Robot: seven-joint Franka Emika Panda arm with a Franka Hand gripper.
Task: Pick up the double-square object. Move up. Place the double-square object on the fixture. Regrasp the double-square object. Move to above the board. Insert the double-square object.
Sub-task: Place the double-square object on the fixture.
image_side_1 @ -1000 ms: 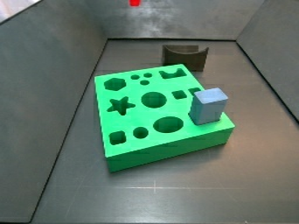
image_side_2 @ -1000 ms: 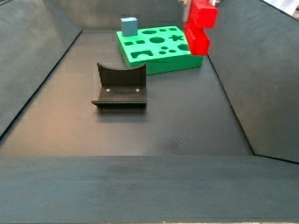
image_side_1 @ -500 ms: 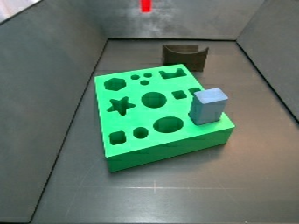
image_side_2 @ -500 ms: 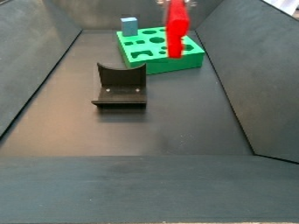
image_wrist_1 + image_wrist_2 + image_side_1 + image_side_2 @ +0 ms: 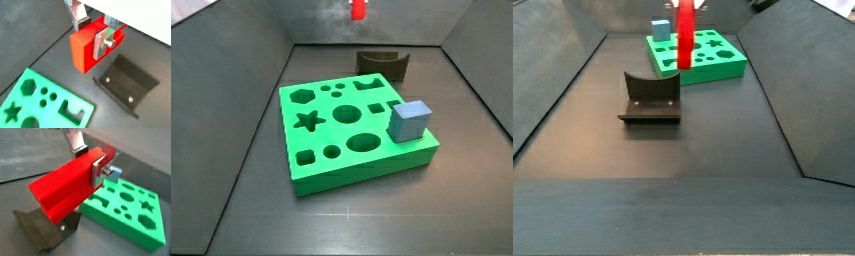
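**Red block held high, fixture low and off to one side**

The double-square object point(image 5: 85, 47) is off the floor, clamped between the 2 silver fingers point(image 5: 105, 41) of the gripper point(image 5: 93, 27), which is closed on one end of the block. In both wrist views the block runs away from the fingers as a long red bar, and in a side view it shows as a tall, narrow strip point(image 5: 684, 38), but its long axis looks roughly level. In a side view only a small part of it shows, at the top edge of the picture, high above everything on the floor

The relation that matters for the placing step: the fixture point(image 5: 648, 98) stands on the dark floor, below the block and nearer that side camera, well apart from it. In a wrist view the fixture point(image 5: 125, 82) lies past the block's free end and off to one side, not straight under it. By my judgement the coming move needs a sideways shift toward the fixture and then a descent

The board point(image 5: 352, 130) lies flat on the floor with a grey-blue cube point(image 5: 410, 120) standing on one corner of it; the fixture point(image 5: 384, 63) sits just beyond the board's far edge, apart from it
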